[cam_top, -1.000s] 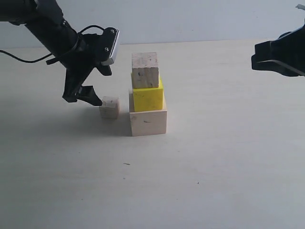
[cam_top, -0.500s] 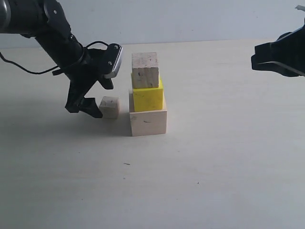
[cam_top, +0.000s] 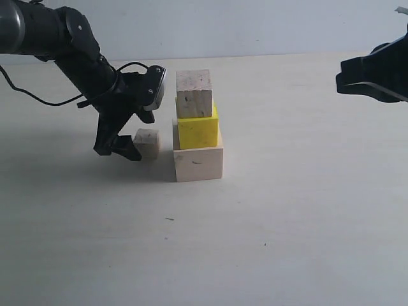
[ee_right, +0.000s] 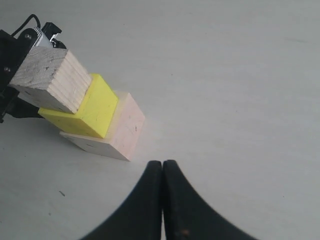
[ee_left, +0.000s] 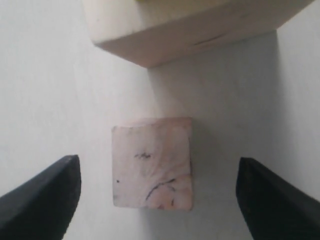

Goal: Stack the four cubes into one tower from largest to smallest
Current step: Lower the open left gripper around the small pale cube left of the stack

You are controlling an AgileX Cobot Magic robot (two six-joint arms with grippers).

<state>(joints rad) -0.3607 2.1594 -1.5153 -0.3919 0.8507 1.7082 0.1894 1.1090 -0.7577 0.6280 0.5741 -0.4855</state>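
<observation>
Left end effector (ee_left: 160,185) down at the smallest cube (cam_top: 147,143), beside a three-high tower (cam_top: 198,125).
Its fingers are spread wide on either side of that cube, gripping nothing. The cube sits on the worktop (cam_top: 287,223) just left of the large base cube (cam_top: 198,164), which carries the yellow cube (cam_top: 197,135) and a pale cube (cam_top: 194,94). The right end effector (ee_right: 163,167) hangs well right, pinched closed and empty.

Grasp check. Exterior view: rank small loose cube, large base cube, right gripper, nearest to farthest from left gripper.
1. small loose cube: between the left gripper fingers.
2. large base cube: just to its right.
3. right gripper: far right edge.
</observation>
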